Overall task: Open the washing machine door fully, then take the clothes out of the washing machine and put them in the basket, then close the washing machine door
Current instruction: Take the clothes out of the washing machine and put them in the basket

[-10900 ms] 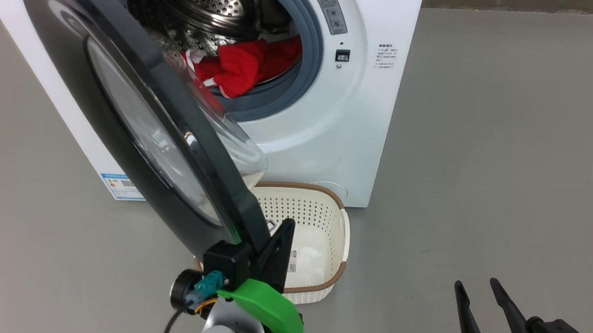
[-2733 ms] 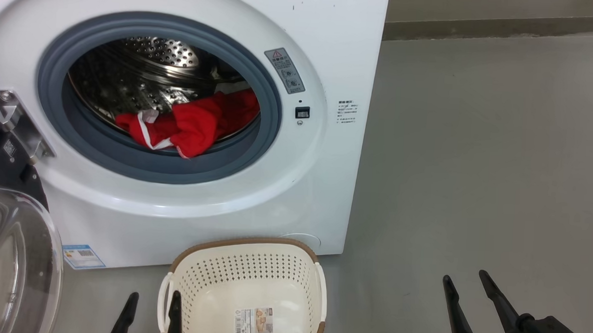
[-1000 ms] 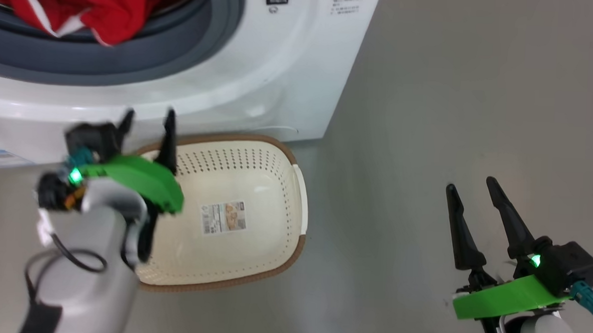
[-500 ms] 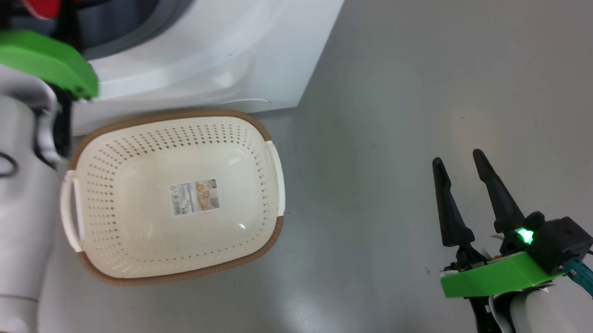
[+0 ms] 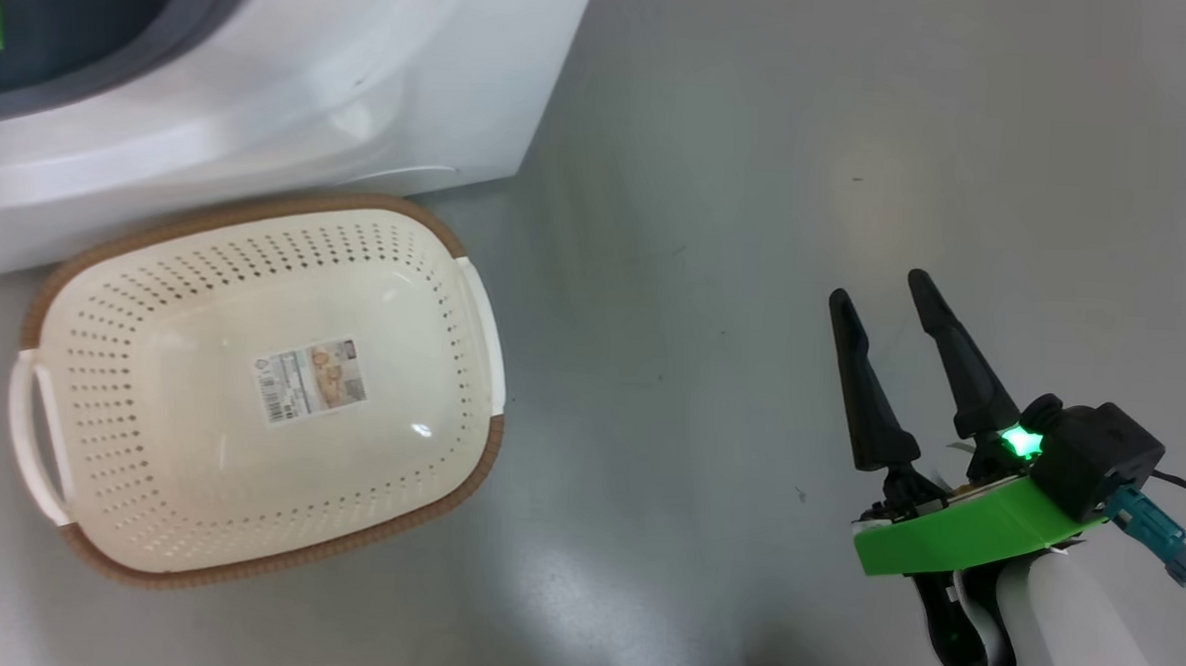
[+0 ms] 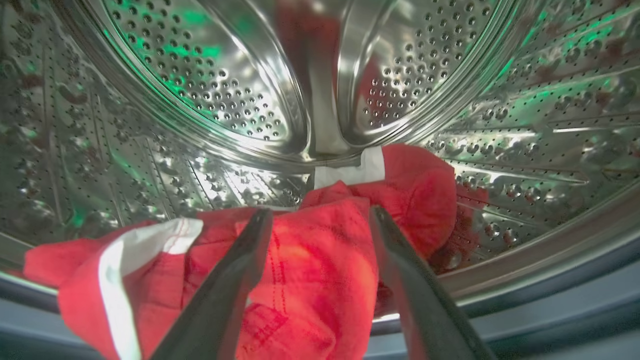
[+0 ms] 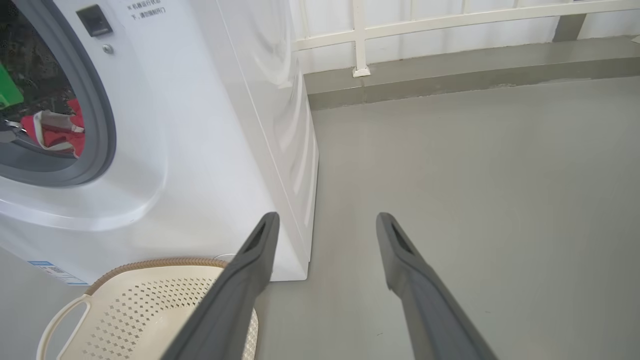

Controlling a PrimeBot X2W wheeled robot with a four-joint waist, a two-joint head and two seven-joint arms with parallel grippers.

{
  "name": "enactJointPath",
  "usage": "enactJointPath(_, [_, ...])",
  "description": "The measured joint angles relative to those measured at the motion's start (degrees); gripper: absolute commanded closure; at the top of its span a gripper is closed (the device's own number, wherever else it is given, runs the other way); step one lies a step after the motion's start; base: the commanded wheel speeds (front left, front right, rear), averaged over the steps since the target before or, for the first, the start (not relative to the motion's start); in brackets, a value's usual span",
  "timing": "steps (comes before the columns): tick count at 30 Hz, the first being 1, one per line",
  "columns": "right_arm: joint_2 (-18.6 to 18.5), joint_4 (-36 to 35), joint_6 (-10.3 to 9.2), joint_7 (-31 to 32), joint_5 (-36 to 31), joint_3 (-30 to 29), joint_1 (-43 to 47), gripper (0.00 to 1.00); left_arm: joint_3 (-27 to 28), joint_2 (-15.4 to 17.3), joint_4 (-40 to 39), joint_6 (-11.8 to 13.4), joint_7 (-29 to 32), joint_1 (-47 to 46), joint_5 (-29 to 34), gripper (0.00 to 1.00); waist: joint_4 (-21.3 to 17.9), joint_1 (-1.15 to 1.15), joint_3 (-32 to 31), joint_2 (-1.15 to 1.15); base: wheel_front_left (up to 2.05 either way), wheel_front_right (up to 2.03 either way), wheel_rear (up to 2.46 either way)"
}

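In the washer's drum, the left gripper stands spread astride the clothes at the drum's front edge. The right gripper hangs, jaws apart, over the floor. The basket sits just beside the washer's front.

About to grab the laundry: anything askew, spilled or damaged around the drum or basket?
Nothing stands out. The basket sits upright before the washing machine, holding just its label. The clothes lie in the drum, the open left claw at a fold. The right claw is open over the floor.
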Motion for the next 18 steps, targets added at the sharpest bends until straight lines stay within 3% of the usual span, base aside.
enactJointPath(12, [0.0,0.5,0.0,0.0,0.5,0.3,0.0,0.0,-1.2,0.6,5.8,0.1,10.4,-2.6,-0.1,0.0,-1.5,0.0,0.7,0.0,0.0,0.0,0.0])
enactJointPath(13, [0.0,0.5,0.0,0.0,0.5,0.3,0.0,0.0,-1.4,0.6,6.4,0.2,11.4,-2.7,-0.1,0.07,-1.6,0.0,0.6,0.0,0.0,0.0,0.0])
enactJointPath(14, [0.0,0.5,0.0,0.0,0.5,0.4,0.0,0.0,-1.6,0.6,6.7,0.4,12.2,-2.7,-0.1,0.07,-1.7,0.0,0.6,0.0,0.0,0.0,0.0])
enactJointPath(15, [0.0,0.6,0.0,0.0,0.5,0.4,0.0,0.0,-1.7,0.6,6.8,0.7,12.8,-2.7,-0.1,0.52,-1.7,0.0,0.6,0.0,0.0,0.0,0.0])
enactJointPath(16, [0.0,0.6,0.0,0.0,0.6,0.4,0.0,0.0,-1.8,0.6,6.9,0.7,13.3,-2.8,-0.1,0.62,-1.8,0.0,0.6,0.0,0.0,0.0,0.0])
enactJointPath(17, [0.0,0.6,0.0,0.0,0.6,0.4,0.0,0.0,-2.0,0.6,7.0,0.7,13.7,-2.8,-0.1,0.77,-1.9,0.0,0.6,0.0,0.0,0.0,0.0])
enactJointPath(18, [0.0,0.6,0.0,0.0,0.6,0.5,0.0,0.0,-2.2,0.6,7.1,0.8,14.1,-2.8,-0.1,1.0,-2.0,0.0,0.6,0.0,0.0,0.0,0.0])
